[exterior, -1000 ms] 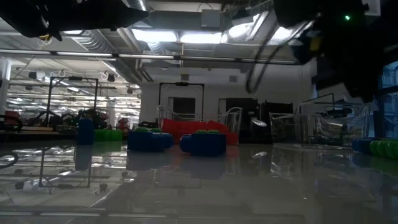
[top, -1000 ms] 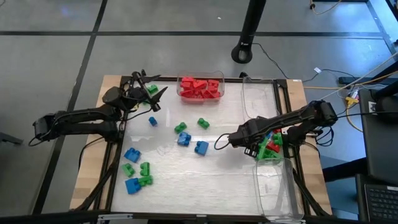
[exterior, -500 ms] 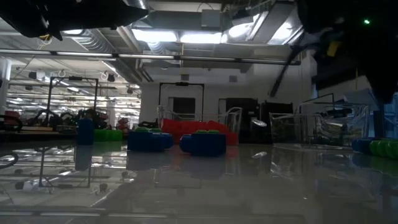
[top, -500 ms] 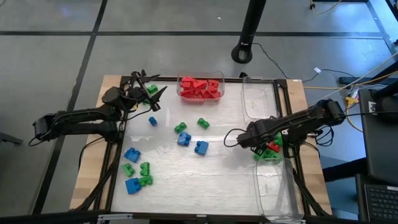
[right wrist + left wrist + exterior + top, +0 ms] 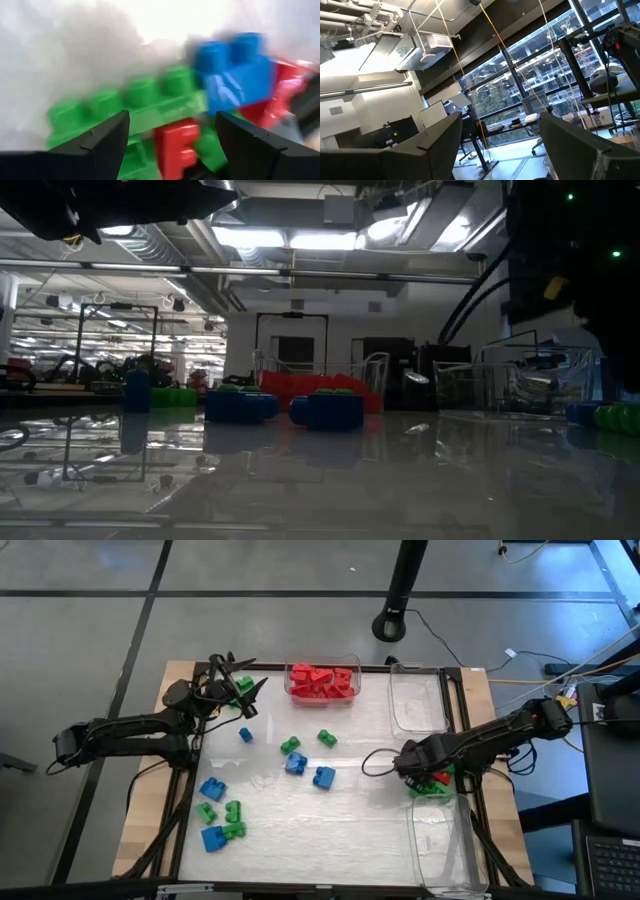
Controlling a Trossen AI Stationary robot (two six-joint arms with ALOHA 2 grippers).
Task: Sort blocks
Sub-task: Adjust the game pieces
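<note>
Right claw (image 5: 170, 137) open, over green, blue, red blocks (image 5: 150, 102)

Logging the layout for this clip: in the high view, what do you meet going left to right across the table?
Left hand over the table's left back corner → loose green and blue blocks → bin of red blocks → blue block → right hand, over a mixed pile.

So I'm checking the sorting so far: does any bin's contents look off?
No. The loose pile on the table under the right gripper has green blocks mixed with a blue block and red blocks, unlike the all-red bin at the far edge.
</note>
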